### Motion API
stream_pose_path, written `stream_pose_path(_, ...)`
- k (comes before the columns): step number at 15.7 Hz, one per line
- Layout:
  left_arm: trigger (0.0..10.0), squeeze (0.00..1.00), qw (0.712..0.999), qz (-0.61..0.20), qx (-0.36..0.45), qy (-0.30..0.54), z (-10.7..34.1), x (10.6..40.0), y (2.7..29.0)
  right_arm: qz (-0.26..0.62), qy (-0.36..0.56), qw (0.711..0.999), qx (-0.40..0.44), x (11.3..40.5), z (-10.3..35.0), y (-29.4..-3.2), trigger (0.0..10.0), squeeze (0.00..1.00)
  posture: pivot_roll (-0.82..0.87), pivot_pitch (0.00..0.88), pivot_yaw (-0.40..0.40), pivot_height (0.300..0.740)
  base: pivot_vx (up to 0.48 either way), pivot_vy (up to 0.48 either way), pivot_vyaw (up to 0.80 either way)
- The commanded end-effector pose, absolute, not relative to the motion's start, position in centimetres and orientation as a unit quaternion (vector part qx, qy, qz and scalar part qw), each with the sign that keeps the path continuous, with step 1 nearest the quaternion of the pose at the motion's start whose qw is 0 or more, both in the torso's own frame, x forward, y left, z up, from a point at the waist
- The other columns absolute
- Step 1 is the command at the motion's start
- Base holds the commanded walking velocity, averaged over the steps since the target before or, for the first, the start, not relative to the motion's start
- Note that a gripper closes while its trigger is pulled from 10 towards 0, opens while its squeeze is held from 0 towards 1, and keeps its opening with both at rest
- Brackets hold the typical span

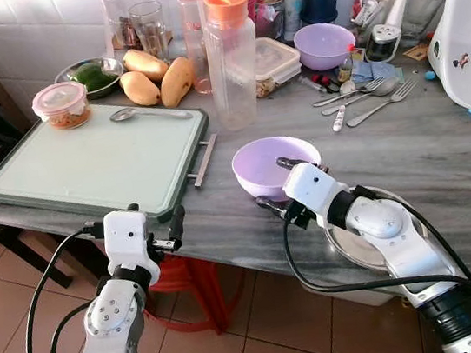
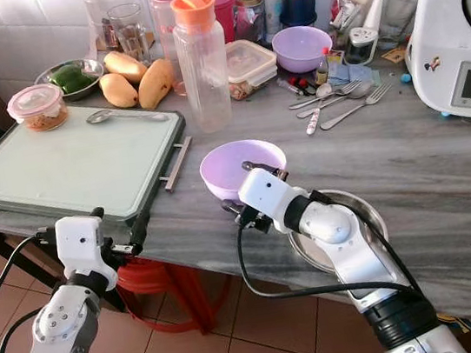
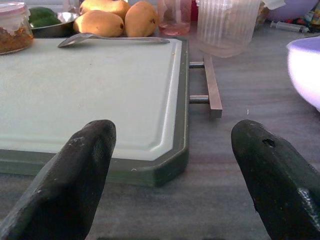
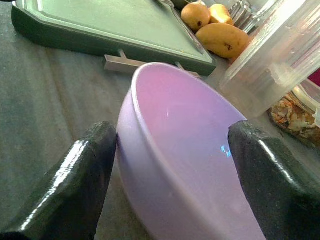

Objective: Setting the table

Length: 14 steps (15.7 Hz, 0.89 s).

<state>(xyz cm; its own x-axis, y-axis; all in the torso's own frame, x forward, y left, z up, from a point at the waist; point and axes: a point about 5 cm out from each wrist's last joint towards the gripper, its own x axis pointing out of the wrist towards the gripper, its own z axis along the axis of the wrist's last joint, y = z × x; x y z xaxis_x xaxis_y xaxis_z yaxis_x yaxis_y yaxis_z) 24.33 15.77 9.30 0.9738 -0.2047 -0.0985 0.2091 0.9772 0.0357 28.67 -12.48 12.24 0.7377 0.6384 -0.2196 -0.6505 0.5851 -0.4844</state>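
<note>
The lilac bowl point(image 1: 269, 165) sits empty near the front edge of the grey worktop point(image 1: 443, 156), just beside the tray's metal handle point(image 1: 204, 161). The right gripper point(image 1: 273, 184) has its fingers spread wide across the bowl's near rim, one finger inside and one outside, not closed on it. Behind the right arm, at the front edge, lies a steel plate point(image 2: 369, 219), bare as far as it shows. The left gripper point(image 1: 175, 224) hangs open just off the worktop's front edge, at the near corner of the green tray point(image 1: 85, 167). On the tray's far edge rest a spoon point(image 1: 135, 114) and a lidded tub point(image 1: 60, 104) of brownish food. Beyond it, three mangoes point(image 1: 151, 76) lie beside a steel dish point(image 1: 110, 67) of green vegetables. A clear jug point(image 1: 231, 58) with an orange lid looks empty. Further back stand a second lilac bowl point(image 1: 323, 44) and some loose cutlery point(image 1: 365, 98).
</note>
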Motion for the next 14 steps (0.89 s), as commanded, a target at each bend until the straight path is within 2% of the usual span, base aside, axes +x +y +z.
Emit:
stream_pose_path(1, 10.0, 0.00, 0.993, -0.106, 0.026, 0.055, 9.1, 24.4, 15.8, 0.364, 0.006, 0.891, -0.272, 28.6, 12.7, -12.5, 10.0, 1.00, -0.03, 0.000, 0.031, 0.740, 0.000, 0.000, 0.00)
stream_pose_path(7, 10.0, 0.00, 0.993, -0.103, 0.022, 0.047, 9.2, 24.6, 15.9, 0.312, -0.044, 0.912, -0.264, 28.5, 14.2, -12.7, 10.0, 1.00, -0.04, 0.000, 0.029, 0.740, 0.000, 0.000, 0.00)
stream_pose_path(14, 10.0, 0.00, 0.993, -0.109, 0.017, 0.044, 9.3, 24.9, 15.6, 0.293, -0.041, 0.929, -0.222, 27.4, 14.2, -13.0, 10.0, 1.00, -0.05, 0.000, 0.029, 0.740, 0.000, 0.000, 0.00)
